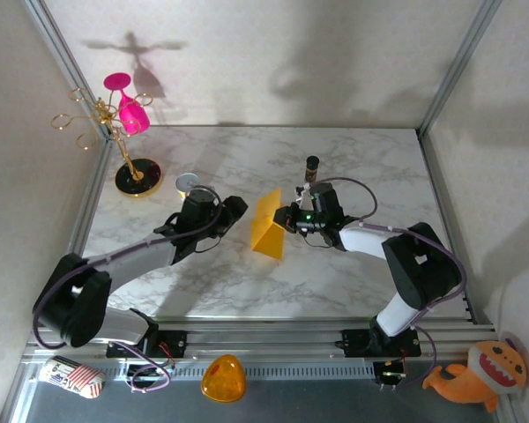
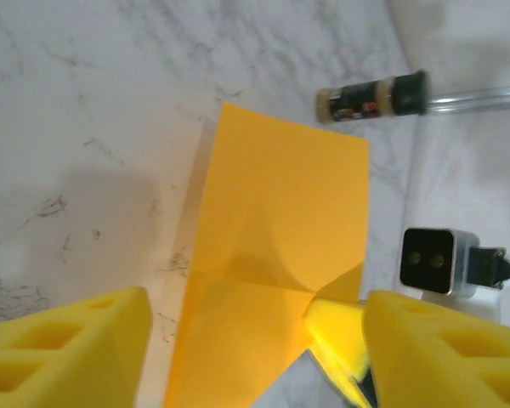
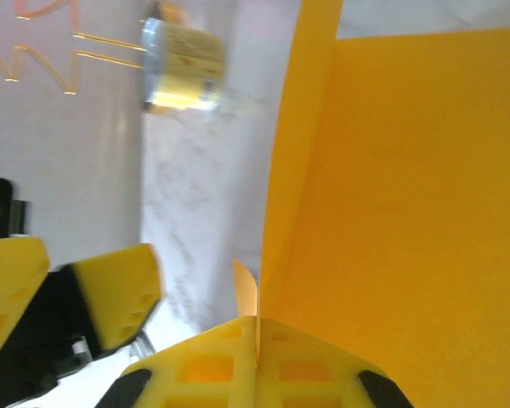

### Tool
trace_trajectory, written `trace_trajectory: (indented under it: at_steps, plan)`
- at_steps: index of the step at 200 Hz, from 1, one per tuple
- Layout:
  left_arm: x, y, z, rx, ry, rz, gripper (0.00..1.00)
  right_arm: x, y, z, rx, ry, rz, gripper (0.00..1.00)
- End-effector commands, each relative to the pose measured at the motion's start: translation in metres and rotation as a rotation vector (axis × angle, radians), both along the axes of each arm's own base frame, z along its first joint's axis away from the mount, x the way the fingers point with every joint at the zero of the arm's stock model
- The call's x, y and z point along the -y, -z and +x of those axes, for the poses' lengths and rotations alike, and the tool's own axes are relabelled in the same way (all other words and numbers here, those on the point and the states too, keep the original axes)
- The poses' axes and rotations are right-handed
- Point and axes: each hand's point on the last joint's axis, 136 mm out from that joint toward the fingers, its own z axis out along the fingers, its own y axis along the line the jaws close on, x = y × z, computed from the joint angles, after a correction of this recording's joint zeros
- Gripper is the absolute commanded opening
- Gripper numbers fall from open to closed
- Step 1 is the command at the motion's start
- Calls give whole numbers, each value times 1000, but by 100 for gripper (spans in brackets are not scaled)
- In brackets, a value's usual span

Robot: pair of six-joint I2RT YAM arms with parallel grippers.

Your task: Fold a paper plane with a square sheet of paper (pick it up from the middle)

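Observation:
The square sheet of paper [image 1: 267, 225] is orange-yellow, creased, and stands upright off the marble table [image 1: 353, 282] between the two arms. My right gripper [image 1: 288, 218] is shut on its right edge. In the right wrist view the pads [image 3: 257, 357] press together with the paper's [image 3: 408, 212] edge pinched between them. My left gripper [image 1: 235, 210] is open just left of the sheet. In the left wrist view its yellow fingers [image 2: 68, 348] stand wide apart, with the folded paper [image 2: 272, 246] ahead between them and untouched.
A dark spice bottle [image 1: 312, 167] stands behind the right gripper. A small round tin [image 1: 189, 182] lies behind the left one. A gold rack with a pink glass [image 1: 128, 115] stands at the back left. An orange dome [image 1: 223, 379] and a plush toy [image 1: 480, 374] lie by the front rail.

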Motion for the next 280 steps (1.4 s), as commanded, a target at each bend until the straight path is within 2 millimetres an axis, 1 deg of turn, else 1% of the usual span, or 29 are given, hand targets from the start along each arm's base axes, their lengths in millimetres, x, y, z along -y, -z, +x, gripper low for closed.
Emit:
trace_trajectory:
  at_steps: [1, 12, 19, 24, 30, 40, 63, 84, 102, 111, 120, 130, 143, 154, 173, 212, 221, 245, 259, 280]
  plan:
    - [7, -21, -7, 86, 60, -90, 80, -6, -51, 6, 109, -68, 120, 2]
    - [11, -28, -11, 115, 83, -134, 89, -7, -64, 6, 122, -87, 154, 2]
    - [16, -35, -14, 139, 107, -178, 97, -8, -71, 5, 127, -99, 173, 2]
    - [20, -39, -16, 151, 128, -210, 99, -9, -76, 5, 131, -107, 185, 2]
    - [25, -45, -18, 165, 151, -247, 99, -9, -81, 5, 136, -116, 199, 2]
    - [30, -49, -20, 169, 173, -289, 100, -8, -86, 4, 135, -123, 221, 2]
    - [38, -49, -22, 174, 206, -297, 100, -10, -100, 1, 130, -151, 284, 3]
    - [46, -54, -22, 193, 238, -306, 98, -12, -104, -2, 101, -168, 314, 3]
    - [50, -59, -21, 206, 250, -325, 95, -11, -106, -3, 85, -170, 328, 4]
    - [51, -61, -20, 214, 257, -337, 92, -11, -106, -4, 81, -171, 329, 4]
    - [54, -67, -21, 235, 272, -358, 88, -10, -105, -4, 74, -168, 327, 4]
    - [56, -78, -24, 268, 286, -387, 82, -9, -106, -4, 73, -168, 329, 4]
    - [56, -84, -25, 289, 287, -395, 73, -8, -106, -4, 70, -165, 330, 5]
    - [55, -84, -25, 292, 282, -384, 66, -7, -106, -3, 68, -162, 328, 6]
    - [53, -82, -24, 288, 270, -367, 59, -5, -107, -3, 65, -159, 325, 6]
    - [51, -77, -21, 279, 249, -344, 39, -2, -105, -2, 63, -152, 313, 8]
    - [50, -74, -20, 265, 244, -332, 35, -1, -105, -1, 66, -148, 308, 9]
    - [50, -70, -16, 250, 234, -307, 23, 2, -101, 1, 68, -135, 282, 16]
    - [48, -68, -14, 247, 227, -290, 15, 6, -99, 3, 71, -120, 262, 24]
    - [45, -60, -11, 232, 214, -231, 9, 18, -91, 10, 91, -63, 194, 38]
